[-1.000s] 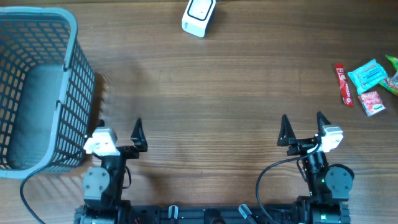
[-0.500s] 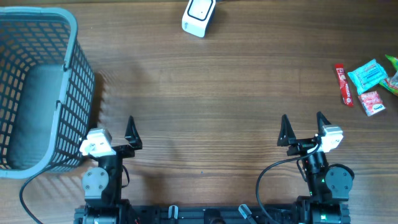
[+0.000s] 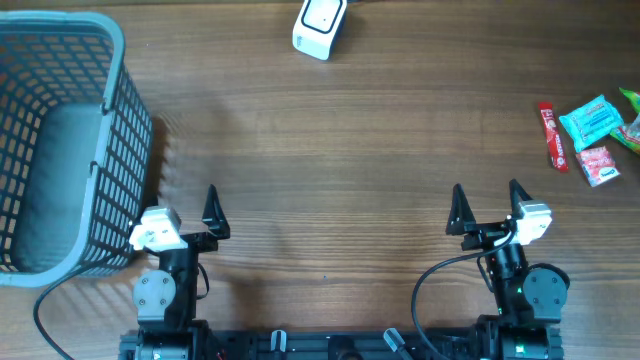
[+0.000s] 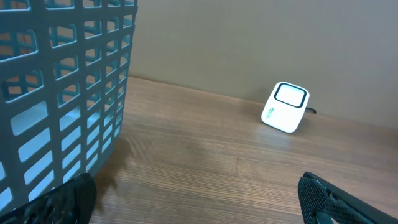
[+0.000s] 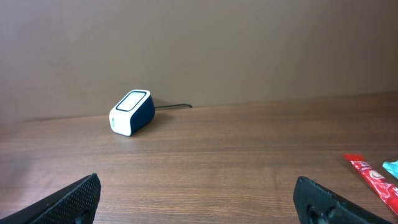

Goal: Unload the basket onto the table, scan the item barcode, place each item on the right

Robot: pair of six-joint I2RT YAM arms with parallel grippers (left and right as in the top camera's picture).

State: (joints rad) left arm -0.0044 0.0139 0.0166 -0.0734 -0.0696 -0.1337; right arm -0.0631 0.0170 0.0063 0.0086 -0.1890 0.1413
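Observation:
A white barcode scanner (image 3: 320,27) lies at the far edge of the table; it also shows in the left wrist view (image 4: 285,107) and the right wrist view (image 5: 131,112). The items are small packets at the far right: a red stick packet (image 3: 553,136), a teal packet (image 3: 592,120) and a red-and-white packet (image 3: 599,165). My left gripper (image 3: 185,205) is open and empty beside the basket, its jaws wide in its own view (image 4: 199,199). My right gripper (image 3: 486,195) is open and empty too (image 5: 199,202), well short of the packets.
A tall grey-blue mesh basket (image 3: 118,60) fills the left side, its wall (image 4: 74,93) close to my left fingers. A green packet (image 3: 632,100) pokes in at the right edge. The red stick (image 5: 372,178) shows low right in the right wrist view.
My left gripper swung slightly left toward the basket, then stopped. The right arm, the scanner and the packets have not moved.

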